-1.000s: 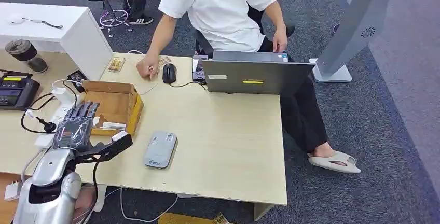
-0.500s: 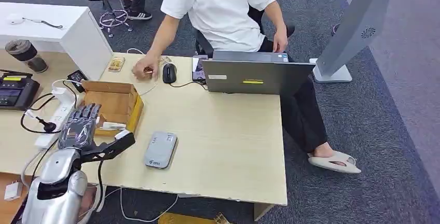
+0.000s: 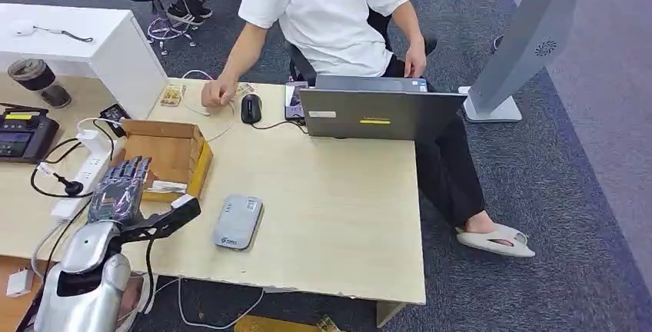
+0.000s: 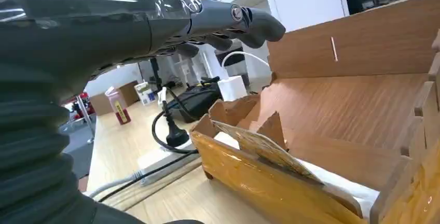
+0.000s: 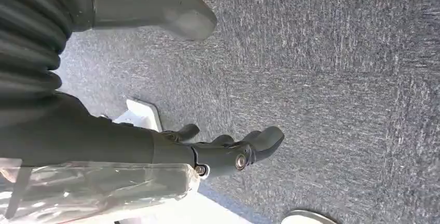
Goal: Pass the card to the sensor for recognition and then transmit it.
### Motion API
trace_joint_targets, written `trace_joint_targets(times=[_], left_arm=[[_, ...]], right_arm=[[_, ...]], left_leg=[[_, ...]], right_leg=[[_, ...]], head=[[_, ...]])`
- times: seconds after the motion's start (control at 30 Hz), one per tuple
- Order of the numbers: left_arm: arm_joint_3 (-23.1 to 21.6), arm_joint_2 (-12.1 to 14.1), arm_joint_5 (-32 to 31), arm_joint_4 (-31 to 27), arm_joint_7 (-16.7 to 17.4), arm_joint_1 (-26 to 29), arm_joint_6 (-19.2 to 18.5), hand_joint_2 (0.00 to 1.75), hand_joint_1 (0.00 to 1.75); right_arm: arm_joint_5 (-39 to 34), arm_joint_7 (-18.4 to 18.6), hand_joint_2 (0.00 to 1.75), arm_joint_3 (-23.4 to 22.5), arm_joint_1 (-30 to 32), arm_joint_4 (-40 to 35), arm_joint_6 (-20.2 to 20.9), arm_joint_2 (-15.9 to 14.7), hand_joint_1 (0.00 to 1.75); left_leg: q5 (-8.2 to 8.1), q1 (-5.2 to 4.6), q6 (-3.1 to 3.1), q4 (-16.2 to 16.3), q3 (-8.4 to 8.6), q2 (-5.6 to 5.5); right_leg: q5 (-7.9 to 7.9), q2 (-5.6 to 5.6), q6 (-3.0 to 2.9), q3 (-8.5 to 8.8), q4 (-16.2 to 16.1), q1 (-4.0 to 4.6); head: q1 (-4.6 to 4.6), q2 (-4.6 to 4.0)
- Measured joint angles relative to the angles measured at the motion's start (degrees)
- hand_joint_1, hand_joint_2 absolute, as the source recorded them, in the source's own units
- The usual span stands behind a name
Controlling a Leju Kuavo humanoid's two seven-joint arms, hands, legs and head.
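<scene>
1. Left hand (image 3: pixel 117 188) low at the near left edge of the table (image 3: pixel 338 217), palm down, fingers (image 3: pixel 131 169) stretched forward and slightly spread, thumb stuck out sideways toward the sensor; nothing held.
2. Same left hand (image 4: pixel 155 22) seen from the wrist: fingertips hanging above the near wall of the box, apart from it.
3. Right hand (image 5: pixel 228 154) hanging over grey carpet (image 5: pixel 337 79), fingers loosely bent and apart, empty.
4. Grey flat sensor (image 3: pixel 238 222) lying on the table just right of the left thumb, not touching it.
5. Open wooden box (image 3: pixel 171 155) just ahead of the left fingertips, slotted dividers inside.
6. Card (image 4: pixel 264 149) leaning tilted in the near slot of the box, against the front wall; a pale card edge (image 3: pixel 165 187) at the box's near side in the head view.
7. White power strip (image 3: pixel 83 174) and black cable left of the box.
8. Farther back: black mouse (image 3: pixel 251 107), grey laptop (image 3: pixel 380 109).
9. Person in a white T-shirt (image 3: pixel 327 9) seated behind the table, one hand (image 3: pixel 217 94) on the tabletop beside the mouse, the other on his thigh behind the laptop.
</scene>
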Motion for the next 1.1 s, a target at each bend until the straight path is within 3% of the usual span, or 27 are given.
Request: trace_joint_targets(times=[0.43,0.47,0.5,1.1], left_arm=[[1.29,0.09,0.0,1.46,-1.05,-0.11,0.92,1.75,0.16],[1.4,0.09,0.0,1.57,-1.05,-0.11,1.03,1.75,0.28],[1.46,0.09,0.0,1.62,-1.05,-0.11,1.05,1.75,0.3],[2.95,0.09,0.0,2.93,-0.98,-0.11,2.4,1.75,0.35]], right_arm=[[0.31,0.0,1.75,0.13,0.01,0.0,-0.02,0.0,0.0],[0.31,0.0,1.75,0.13,0.01,0.0,-0.02,0.0,0.0],[0.33,0.0,1.75,0.13,0.01,0.0,0.0,0.0,0.0],[1.18,0.02,1.75,0.15,0.01,0.0,-0.02,0.0,0.0]], left_leg=[[0.0,0.0,0.0,0.0,0.0,0.0],[0.0,0.0,0.0,0.0,0.0,0.0],[0.0,0.0,0.0,0.0,0.0,0.0],[0.0,0.0,0.0,0.0,0.0,0.0]], right_leg=[[0.0,0.0,0.0,0.0,0.0,0.0],[0.0,0.0,0.0,0.0,0.0,0.0],[0.0,0.0,0.0,0.0,0.0,0.0],[0.0,0.0,0.0,0.0,0.0,0.0]], head=[[0.0,0.0],[-0.02,0.0],[0.0,0.0],[0.0,0.0]])
